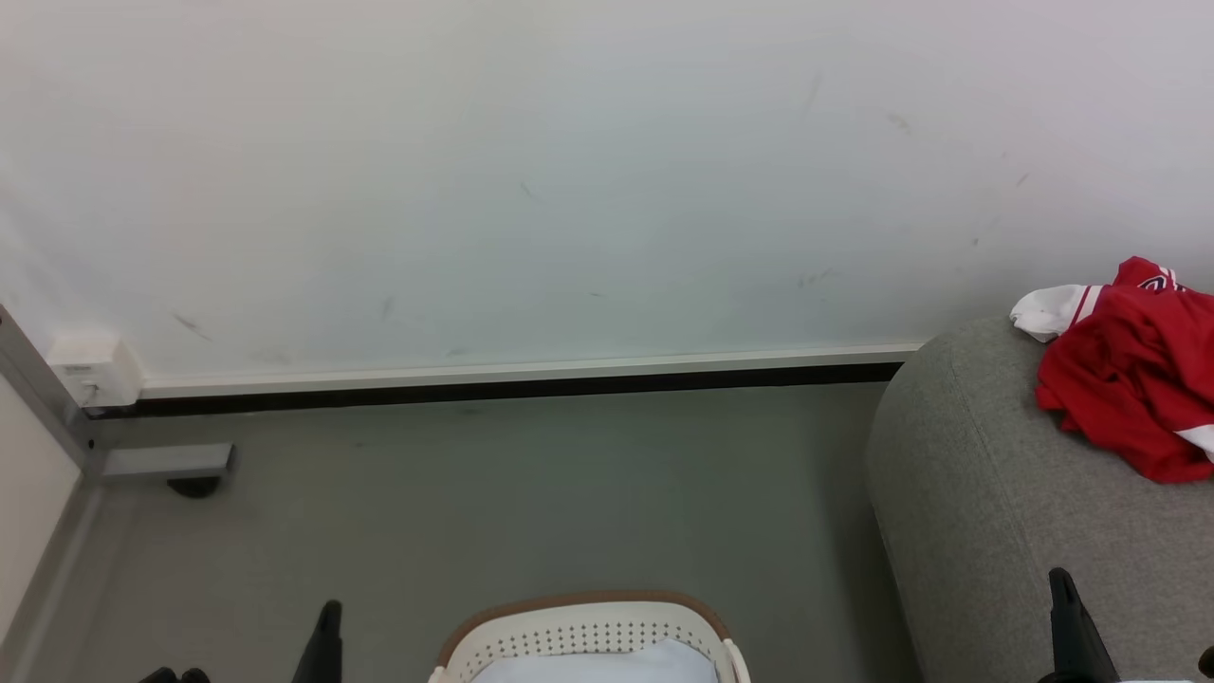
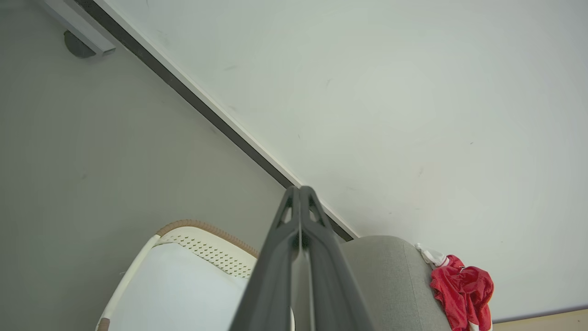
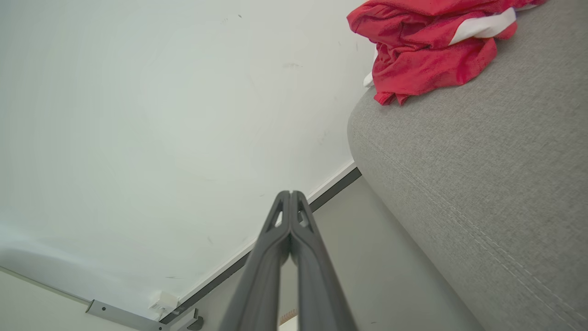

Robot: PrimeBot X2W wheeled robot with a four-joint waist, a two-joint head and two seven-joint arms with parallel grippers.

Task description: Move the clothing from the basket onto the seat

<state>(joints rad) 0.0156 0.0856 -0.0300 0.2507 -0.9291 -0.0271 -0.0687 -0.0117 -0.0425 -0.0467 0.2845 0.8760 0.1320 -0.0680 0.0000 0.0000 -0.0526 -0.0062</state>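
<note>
Left jaws are clenching fully, the two dark fingers meeting at their tips and gripping nothing. Right jaws are clenching likewise, fingers pressing together at the tips, and are carrying nothing.

Clothing is lying crumpled on top of the seat, well apart from the right jaws, beyond their tips and off to the right. From the left jaws the same clothing is showing farther off to the right, near the seat's rear edge and close against the wall. In the head view the red clothing is resting on the seat ahead of the right jaws, a white striped cuff trailing toward the wall.

Basket is standing on the floor just beside the left jaws, to their right. In the head view the basket is sitting between the two pairs of jaws, nearer the left jaws. A pale surface is showing inside it; what it is cannot be determined.
</note>
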